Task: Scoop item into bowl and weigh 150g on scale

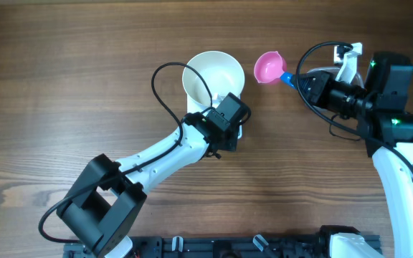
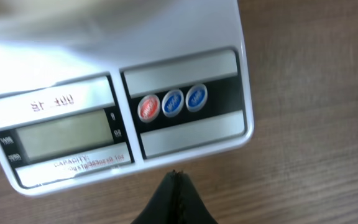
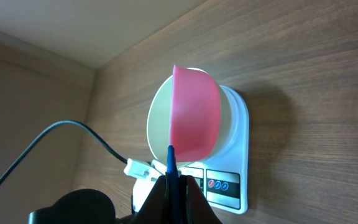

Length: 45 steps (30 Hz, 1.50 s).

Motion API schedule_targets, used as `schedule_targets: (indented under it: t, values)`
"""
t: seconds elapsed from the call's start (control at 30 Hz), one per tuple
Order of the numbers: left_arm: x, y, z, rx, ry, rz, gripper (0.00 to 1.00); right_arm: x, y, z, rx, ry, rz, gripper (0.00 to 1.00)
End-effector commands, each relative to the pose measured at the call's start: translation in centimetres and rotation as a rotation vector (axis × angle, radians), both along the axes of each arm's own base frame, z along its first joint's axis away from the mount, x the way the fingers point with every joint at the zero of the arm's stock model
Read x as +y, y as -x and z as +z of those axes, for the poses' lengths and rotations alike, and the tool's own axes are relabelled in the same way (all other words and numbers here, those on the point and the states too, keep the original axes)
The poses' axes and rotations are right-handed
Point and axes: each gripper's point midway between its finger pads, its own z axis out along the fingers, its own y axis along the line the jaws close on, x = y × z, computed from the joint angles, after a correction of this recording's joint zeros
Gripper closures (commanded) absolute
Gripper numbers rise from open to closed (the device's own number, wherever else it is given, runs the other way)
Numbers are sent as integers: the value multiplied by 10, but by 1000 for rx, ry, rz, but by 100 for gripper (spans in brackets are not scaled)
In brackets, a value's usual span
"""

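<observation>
Two end effectors, both clenched. The left end effector (image 2: 176, 186) is pinched shut on nothing, its black tips meeting just short of the scale (image 2: 185, 37), a glossy white plastic slab with a grey display (image 2: 61, 134) and three round buttons (image 2: 172, 103), one red and two blue. Beyond it, the smooth round white bowl (image 1: 214, 72) sits on the scale. The left arm stretches out diagonally, wrist angled down. The right end effector (image 3: 174, 183) grips the thin blue handle of a pink plastic scoop (image 3: 194, 115), its round cup straight ahead over the wood-grain worktop (image 1: 63, 86). Bowl and scale lie beyond the cup.
</observation>
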Motion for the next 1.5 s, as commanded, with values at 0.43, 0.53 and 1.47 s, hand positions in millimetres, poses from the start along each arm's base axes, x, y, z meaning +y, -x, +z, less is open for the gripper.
schedule_targets:
  t: [0.43, 0.53, 1.47]
  values:
    - [1, -25, -22, -97, -47, 95, 96, -1, 2, 9, -30, 19, 7, 96]
    - [2, -28, -28, -103, -59, 104, 96, -1, 2, 9, -28, 17, 6, 96]
    - [4, -38, -37, -145, -86, 125, 96, -1, 7, 4, 2, 18, 8, 96]
